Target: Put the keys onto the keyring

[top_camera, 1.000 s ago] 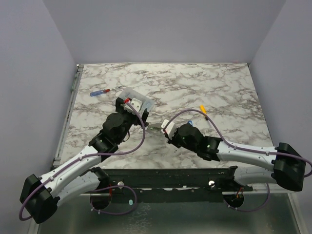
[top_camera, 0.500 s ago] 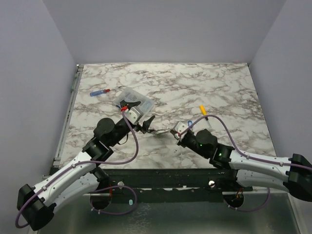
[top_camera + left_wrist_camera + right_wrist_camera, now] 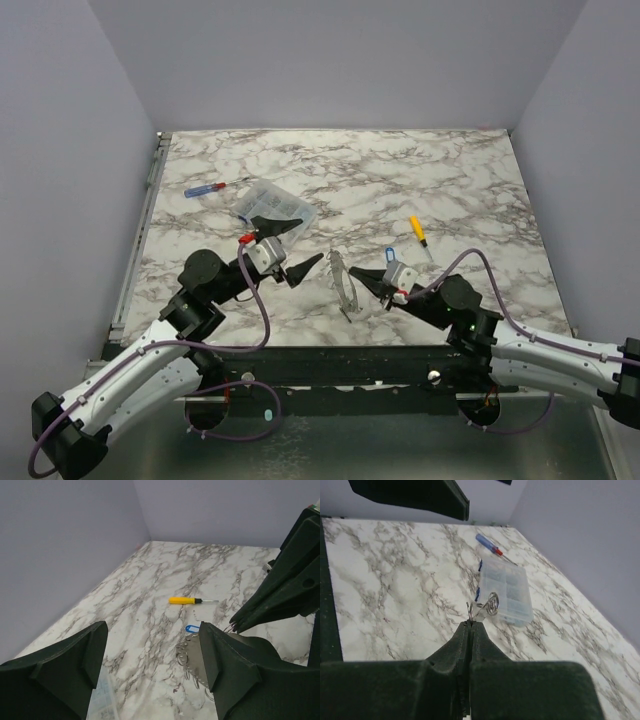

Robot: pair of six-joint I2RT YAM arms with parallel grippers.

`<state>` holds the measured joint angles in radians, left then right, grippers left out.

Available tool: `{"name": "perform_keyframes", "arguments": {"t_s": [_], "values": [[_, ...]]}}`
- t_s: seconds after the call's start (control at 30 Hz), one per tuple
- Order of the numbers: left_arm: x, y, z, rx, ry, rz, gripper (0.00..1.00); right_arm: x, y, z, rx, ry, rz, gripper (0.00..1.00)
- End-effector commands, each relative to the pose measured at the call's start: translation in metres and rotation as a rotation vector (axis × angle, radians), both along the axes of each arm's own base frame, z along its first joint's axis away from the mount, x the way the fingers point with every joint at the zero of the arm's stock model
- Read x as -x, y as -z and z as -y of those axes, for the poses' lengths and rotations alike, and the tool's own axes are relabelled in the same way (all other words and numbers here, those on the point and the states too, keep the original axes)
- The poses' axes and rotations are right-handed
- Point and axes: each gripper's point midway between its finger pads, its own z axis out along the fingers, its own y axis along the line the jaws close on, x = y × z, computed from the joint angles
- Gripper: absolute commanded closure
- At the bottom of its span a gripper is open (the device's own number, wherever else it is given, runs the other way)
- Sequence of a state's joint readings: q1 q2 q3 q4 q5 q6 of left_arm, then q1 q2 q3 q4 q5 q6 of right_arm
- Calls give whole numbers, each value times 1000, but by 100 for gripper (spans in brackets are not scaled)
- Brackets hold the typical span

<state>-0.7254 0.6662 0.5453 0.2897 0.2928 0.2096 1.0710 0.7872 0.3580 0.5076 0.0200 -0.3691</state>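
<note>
My right gripper (image 3: 359, 273) is shut on the keyring (image 3: 345, 291), a grey sheet with small metal rings along its edge that hangs upright from its tips well above the marble. Seen from the right wrist, the shut jaws (image 3: 470, 624) pinch the sheet and a small coiled ring (image 3: 492, 603) sticks up past them. A few small rings hang on the keyring (image 3: 199, 656) in the left wrist view. One key with a blue tag (image 3: 390, 255) (image 3: 192, 628) lies on the table behind the ring. My left gripper (image 3: 310, 241) (image 3: 152, 626) is open and empty, left of the ring and facing it.
A clear plastic compartment box (image 3: 281, 205) (image 3: 506, 592) sits behind my left gripper. A red-and-blue screwdriver (image 3: 211, 188) (image 3: 488, 544) lies at the far left. A small yellow-handled screwdriver (image 3: 417, 230) (image 3: 185, 600) lies right of the blue tag. Purple walls enclose the table.
My left gripper has come off the clear box toward the near right, jaws slightly narrower. My right gripper has risen, carrying the keyring.
</note>
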Motion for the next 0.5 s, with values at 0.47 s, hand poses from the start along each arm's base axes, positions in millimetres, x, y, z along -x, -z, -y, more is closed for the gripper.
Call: {"name": "perform_keyframes", "arguments": {"t_s": [0.47], "values": [[77,-27,24,19,477,25,40,42,-90,6,-382,-200,123,99]]}}
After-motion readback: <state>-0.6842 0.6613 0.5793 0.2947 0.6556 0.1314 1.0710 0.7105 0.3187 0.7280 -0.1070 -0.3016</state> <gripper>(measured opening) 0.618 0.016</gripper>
